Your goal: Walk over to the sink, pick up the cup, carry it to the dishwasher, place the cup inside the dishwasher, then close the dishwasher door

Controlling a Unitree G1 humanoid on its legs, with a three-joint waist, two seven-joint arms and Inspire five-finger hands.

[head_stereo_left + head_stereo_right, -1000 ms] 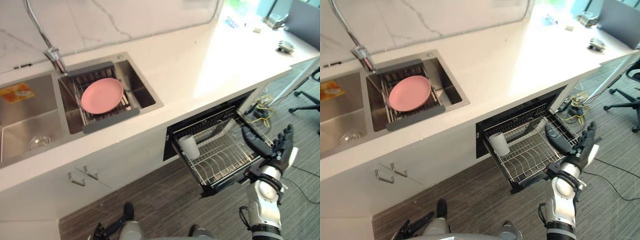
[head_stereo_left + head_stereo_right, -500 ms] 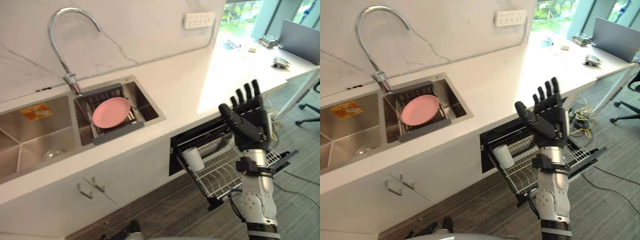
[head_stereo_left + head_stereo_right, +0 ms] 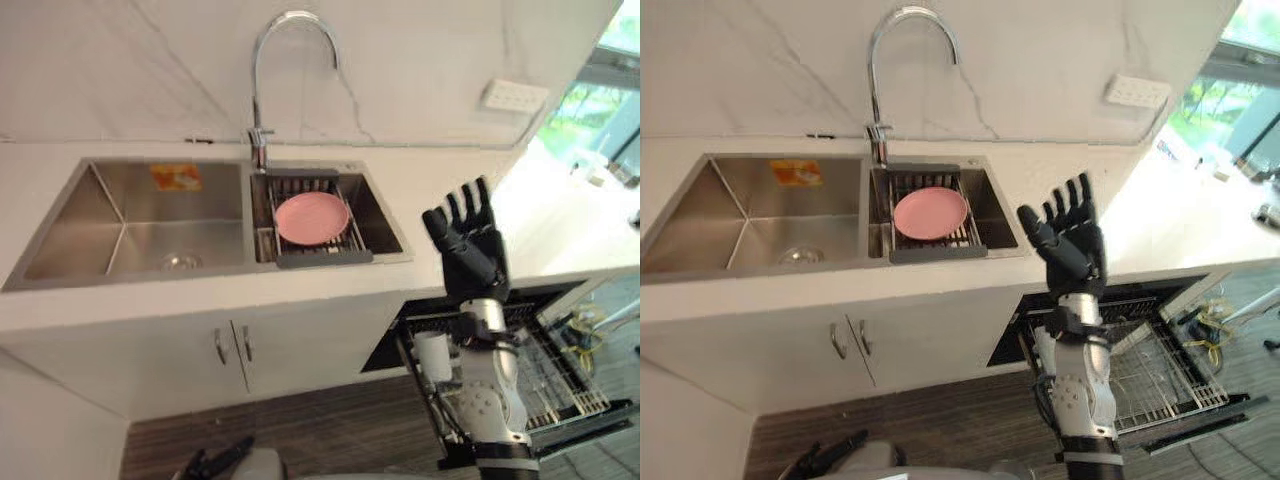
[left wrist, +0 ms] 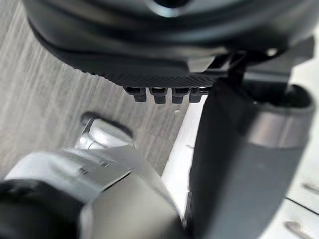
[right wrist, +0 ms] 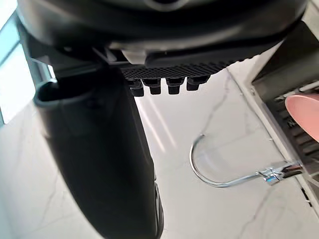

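Already inside the dishwasher, the cup (image 3: 433, 356) stands upright at the far left corner of the pulled-out wire rack (image 3: 560, 380), with the right forearm just in front of it. It is plain white and straight-sided, and it is the only one; the rest of the rack looks bare. The dishwasher door (image 3: 590, 422) hangs open below the rack.

The right hand (image 3: 470, 258) is raised in front of the surface with its palm turned away, fingers straight and spread, grasping nothing. The left hand (image 3: 215, 463) hangs low near the floor (image 3: 330, 430), fingers loose and apart, also carrying nothing.

The dishwasher sits under a long white surface (image 3: 560, 230) that runs along a white wall with grey veins. Set into the surface is a steel sink (image 3: 70, 225) with two basins: a wide left one with an orange sticker (image 3: 177, 177) on its back wall and a drain (image 3: 180, 262) in its floor, and a narrower right one. A dark-framed drying rack (image 3: 325, 258) lies across the right basin and bears one pink plate (image 3: 312, 218). One tall curved tap (image 3: 285, 60) rises between the basins. A white socket strip (image 3: 515, 95) is fixed to the wall to the right. Below the sink are white cabinet doors with two handles (image 3: 220, 346) side by side. The floor is grey and wood-grained, and a window with greenery (image 3: 590, 110) shows at the far right.
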